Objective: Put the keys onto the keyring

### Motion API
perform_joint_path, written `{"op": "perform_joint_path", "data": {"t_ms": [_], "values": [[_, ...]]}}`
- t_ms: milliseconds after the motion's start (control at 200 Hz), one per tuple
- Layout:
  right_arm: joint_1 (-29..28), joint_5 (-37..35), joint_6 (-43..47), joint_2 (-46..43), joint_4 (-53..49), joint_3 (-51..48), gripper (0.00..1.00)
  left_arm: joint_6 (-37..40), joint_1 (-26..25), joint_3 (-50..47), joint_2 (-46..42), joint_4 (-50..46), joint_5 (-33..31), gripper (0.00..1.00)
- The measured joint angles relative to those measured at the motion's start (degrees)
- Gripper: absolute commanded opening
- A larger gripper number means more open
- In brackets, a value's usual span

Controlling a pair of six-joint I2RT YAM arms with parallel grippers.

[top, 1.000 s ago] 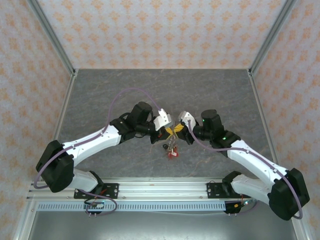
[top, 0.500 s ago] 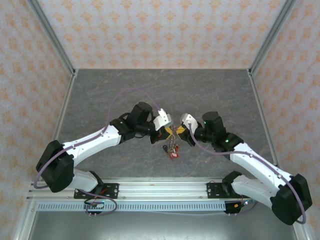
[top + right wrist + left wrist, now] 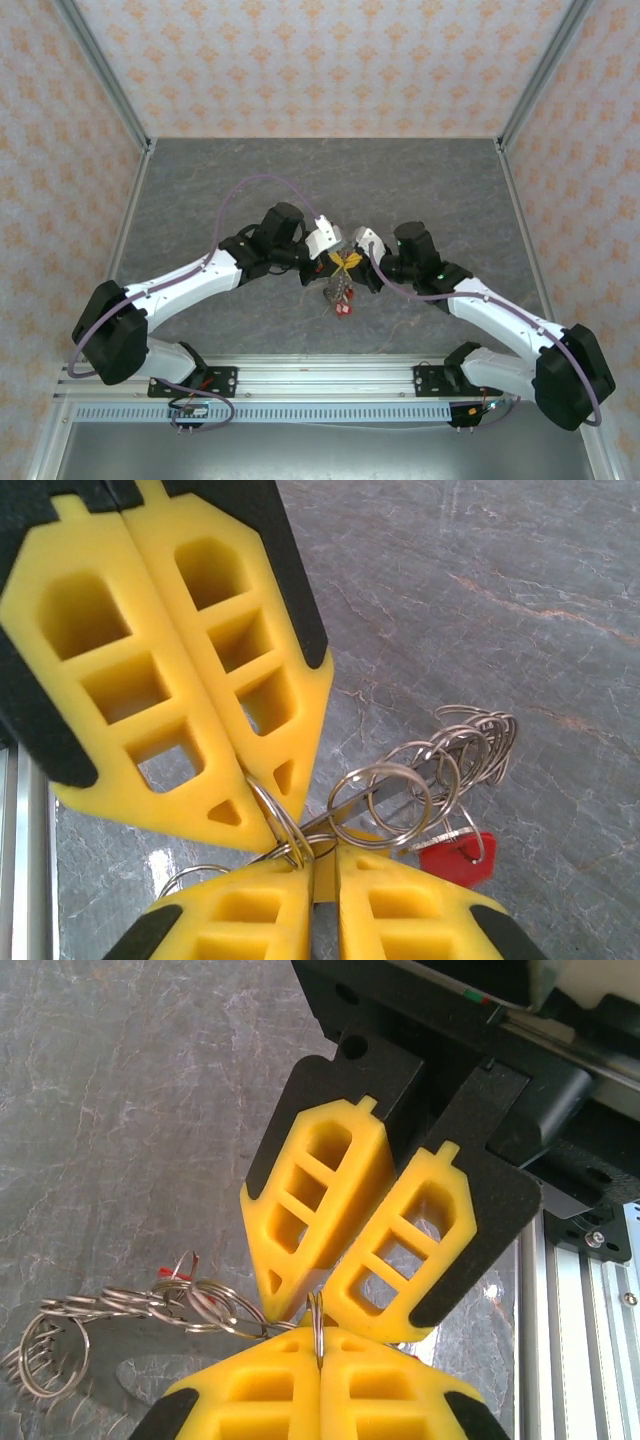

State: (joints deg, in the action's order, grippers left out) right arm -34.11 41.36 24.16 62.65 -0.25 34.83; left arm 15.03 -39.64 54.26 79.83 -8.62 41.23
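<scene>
Nothing fancy here: the left gripper (image 3: pixel 318 1352) was seen pressed tight together, with the thin wire keyring (image 3: pixel 317 1318) pinched edge-on at its tips. The right gripper (image 3: pixel 322 870) was closed to a narrow slit nose to nose with it, and ring wire looked nipped in that slit. More looped rings and the keys (image 3: pixel 456 856), one red head visible, were strung just beside the tips, over the grey table (image 3: pixel 250 180).

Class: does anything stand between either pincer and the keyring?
Nothing visible does. The left pincer is shut directly on the keyring, the right pincer pinches the same ring cluster opposite it, and a red key sits among those rings.
</scene>
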Motion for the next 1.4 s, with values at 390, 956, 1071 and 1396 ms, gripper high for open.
{"op": "perform_joint_path", "data": {"t_ms": [390, 956, 1071, 1396], "values": [[-0.5, -6.5, 3.8, -5.1, -3.3, 0.0, 0.13, 0.0, -0.1, 1.2, 0.0, 0.1, -0.1, 0.0], [-0.6, -4.2, 1.7, -2.0, -0.3, 0.1, 0.13, 0.0, -0.1, 1.5, -0.2, 0.0, -1.6, 0.0], [-0.7, -5.5, 1.8, -2.2, 0.1, 0.2, 0.14, 0.0, -0.1, 1.5, -0.8, 0.0, -3.1, 0.0], [-0.9, -13.2, 1.9, -7.6, 3.7, -0.4, 0.14, 0.1, -0.1, 1.5, -3.8, -0.6, -9.0, 0.0]]}}
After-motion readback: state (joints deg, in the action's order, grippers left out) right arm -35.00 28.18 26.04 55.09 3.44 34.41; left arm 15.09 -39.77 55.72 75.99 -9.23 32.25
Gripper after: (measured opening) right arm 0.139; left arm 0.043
